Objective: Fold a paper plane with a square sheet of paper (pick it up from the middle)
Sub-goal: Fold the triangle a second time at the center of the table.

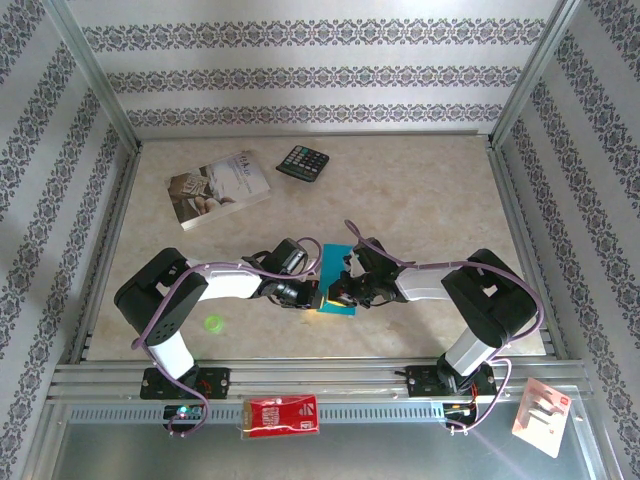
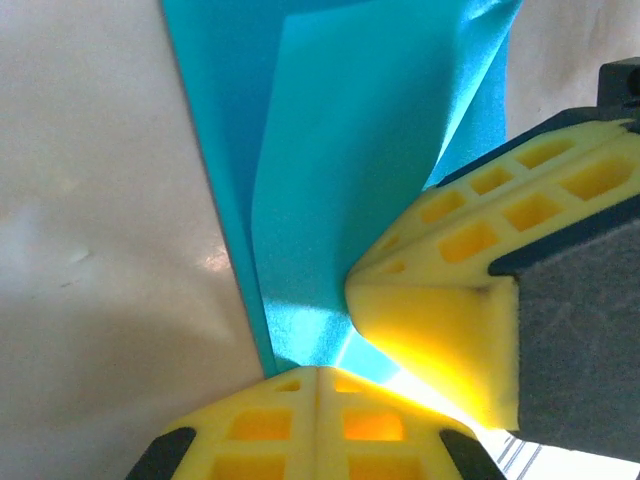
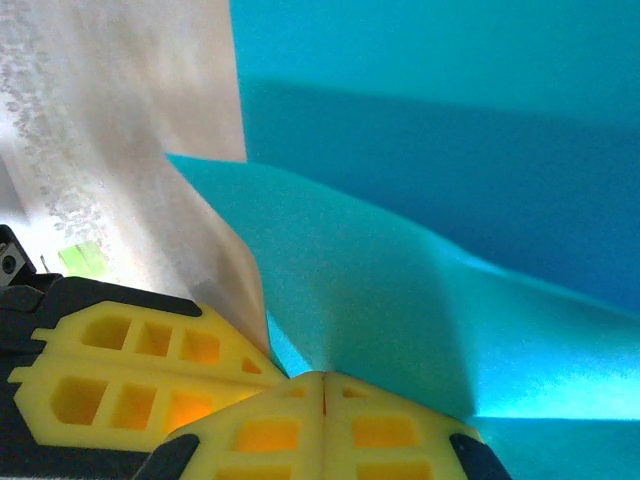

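Square sheet of paper — middle hidden behind both sets of jaws; book — cover print too small to read.

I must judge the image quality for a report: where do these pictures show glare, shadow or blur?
Top view: even light, sharp, soft shadows of the arms on the table. Left wrist view: white glare right of the left gripper, and the table looks dim. Right wrist view: a dark shadow band crosses the paper; the right gripper looks soft.
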